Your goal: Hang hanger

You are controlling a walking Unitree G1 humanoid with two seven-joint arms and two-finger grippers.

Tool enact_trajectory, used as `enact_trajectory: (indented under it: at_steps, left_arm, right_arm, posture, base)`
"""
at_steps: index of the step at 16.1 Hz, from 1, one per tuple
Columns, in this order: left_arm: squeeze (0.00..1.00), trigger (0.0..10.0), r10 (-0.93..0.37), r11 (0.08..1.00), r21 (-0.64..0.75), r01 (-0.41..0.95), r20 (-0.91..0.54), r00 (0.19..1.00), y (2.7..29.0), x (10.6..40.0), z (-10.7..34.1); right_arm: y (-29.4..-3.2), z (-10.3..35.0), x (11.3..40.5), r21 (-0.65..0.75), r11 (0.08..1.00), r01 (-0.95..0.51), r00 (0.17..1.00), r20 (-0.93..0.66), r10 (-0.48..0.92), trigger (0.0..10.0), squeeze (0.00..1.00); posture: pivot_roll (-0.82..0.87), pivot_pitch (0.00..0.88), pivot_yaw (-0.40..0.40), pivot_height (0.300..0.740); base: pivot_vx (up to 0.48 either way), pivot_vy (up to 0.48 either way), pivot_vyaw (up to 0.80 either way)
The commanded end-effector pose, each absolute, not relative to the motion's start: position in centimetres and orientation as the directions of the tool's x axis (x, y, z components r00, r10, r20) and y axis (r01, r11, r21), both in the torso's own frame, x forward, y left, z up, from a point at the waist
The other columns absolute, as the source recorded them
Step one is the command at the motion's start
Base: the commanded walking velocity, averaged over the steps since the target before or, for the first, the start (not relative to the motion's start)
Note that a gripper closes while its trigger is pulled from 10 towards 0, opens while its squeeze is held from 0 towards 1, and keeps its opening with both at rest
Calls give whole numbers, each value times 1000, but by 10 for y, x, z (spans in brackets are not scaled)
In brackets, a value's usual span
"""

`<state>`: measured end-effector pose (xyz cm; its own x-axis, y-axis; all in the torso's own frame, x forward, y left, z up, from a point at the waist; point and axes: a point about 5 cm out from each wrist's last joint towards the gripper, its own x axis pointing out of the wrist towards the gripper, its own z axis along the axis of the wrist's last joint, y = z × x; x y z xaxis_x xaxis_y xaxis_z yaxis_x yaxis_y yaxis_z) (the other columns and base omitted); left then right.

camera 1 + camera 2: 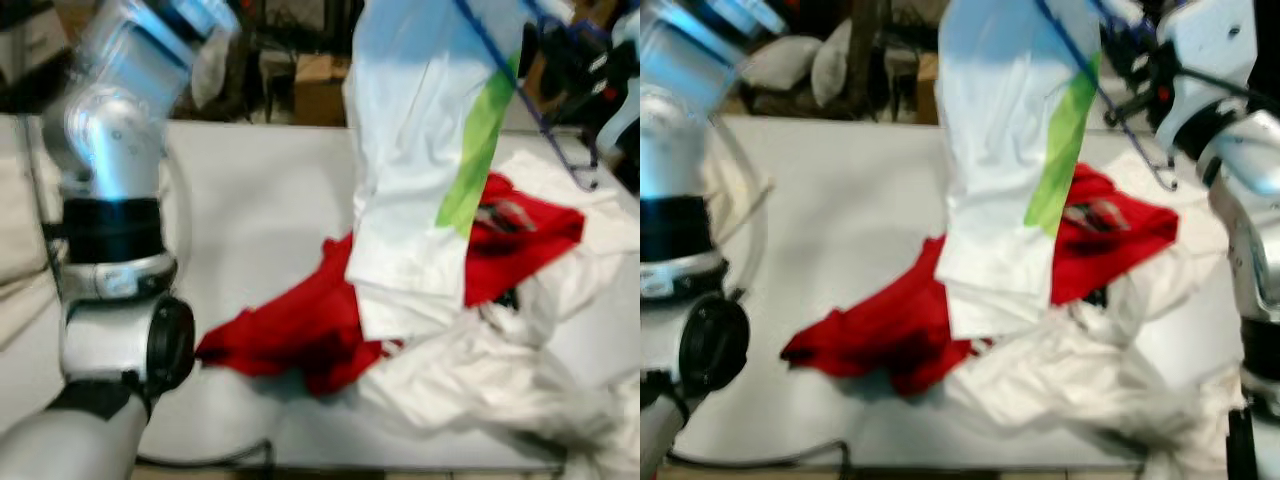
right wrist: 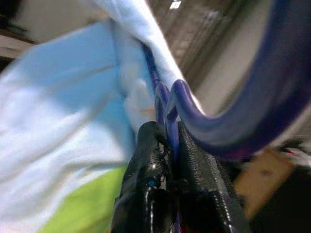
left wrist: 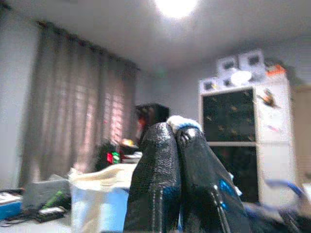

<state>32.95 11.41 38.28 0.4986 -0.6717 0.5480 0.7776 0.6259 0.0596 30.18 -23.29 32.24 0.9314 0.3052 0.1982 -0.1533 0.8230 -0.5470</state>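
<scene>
A white and light-blue shirt (image 1: 420, 150) with a green stripe hangs on a blue hanger (image 2: 272, 97), held up above the table (image 1: 250, 200). My right gripper (image 2: 167, 133) is shut on the hanger's neck just below the hook, at the upper right of the scene. The hanger's lower bend (image 1: 590, 183) sticks out to the right of the shirt. My left arm (image 1: 110, 150) reaches up and out of the eye views. In the left wrist view my left gripper (image 3: 175, 131) is shut, with a small bit of white cloth at its tips.
A red garment (image 1: 290, 330) lies spread on the table under the hanging shirt. A heap of white clothes (image 1: 480, 380) covers the table's front right. Boxes and clutter (image 1: 310, 80) stand behind the table. Beige cloth lies at the table's left edge.
</scene>
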Motion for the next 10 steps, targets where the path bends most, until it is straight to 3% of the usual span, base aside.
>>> enact_trajectory:
  at_steps: [1,2,10]
  left_arm:
    - [0,10000,-699,712,0,702,102,708,110,327,245]
    - [0,10000,-694,715,-6,699,-127,709,103,300,178]
    - [0,10000,-725,684,-21,729,-124,677,97,284,180]
  right_arm:
    - [-205,247,272,-549,629,-550,815,-187,549,10000,0]
    - [-189,201,238,-390,505,-770,636,-408,655,10000,0]
    - [-186,200,225,-342,453,-824,566,-445,694,10000,0]
  posture:
    - [2,0,16,740]
    - [6,0,14,740]
    - [13,0,11,740]
  base:
    - [0,0,0]
    - [0,0,0]
    - [0,0,0]
